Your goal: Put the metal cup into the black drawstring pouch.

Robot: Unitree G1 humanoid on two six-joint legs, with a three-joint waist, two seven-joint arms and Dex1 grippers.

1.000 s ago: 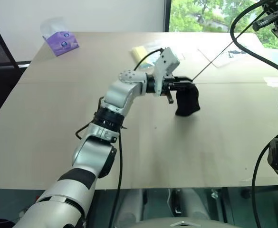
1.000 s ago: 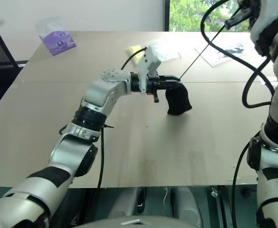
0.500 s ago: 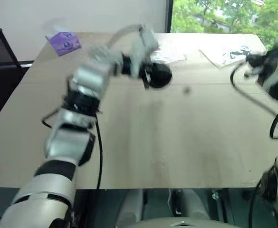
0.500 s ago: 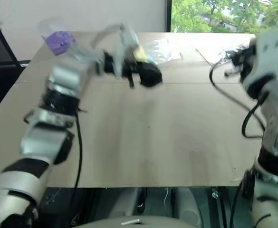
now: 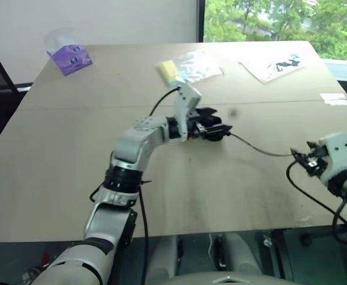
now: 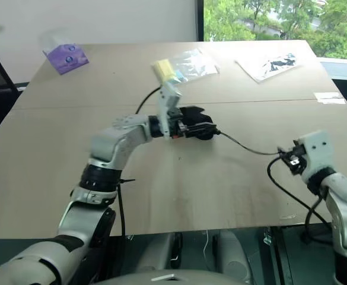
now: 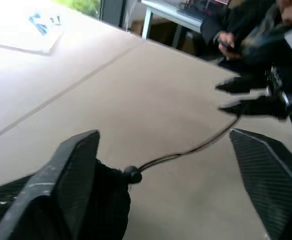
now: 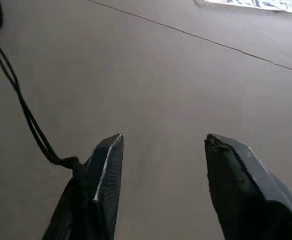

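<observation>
- Black cord (image 5: 262,151) runs across the bare tabletop (image 5: 220,196) from the right gripper (image 5: 303,159), near the table's right edge, to the black drawstring pouch (image 5: 213,132); the right fingers (image 8: 103,170) stand apart, the cord touching one.
- Mid-table, the pouch lies slumped at the left gripper (image 5: 212,127), whose fingers (image 7: 71,170) are spread wide, one against the fabric.
- Beyond it lie a yellow item in a clear bag (image 5: 188,65) and printed paper (image 5: 277,64) by the far edge.
- Purple tissue pack (image 5: 69,56) sits at the far left corner.

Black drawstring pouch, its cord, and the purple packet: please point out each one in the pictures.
black drawstring pouch (image 6: 198,132), right eye view, its black fabric body.
cord (image 5: 257,150), left eye view, mid-length.
purple packet (image 5: 70,57), left eye view, its purple face.
</observation>
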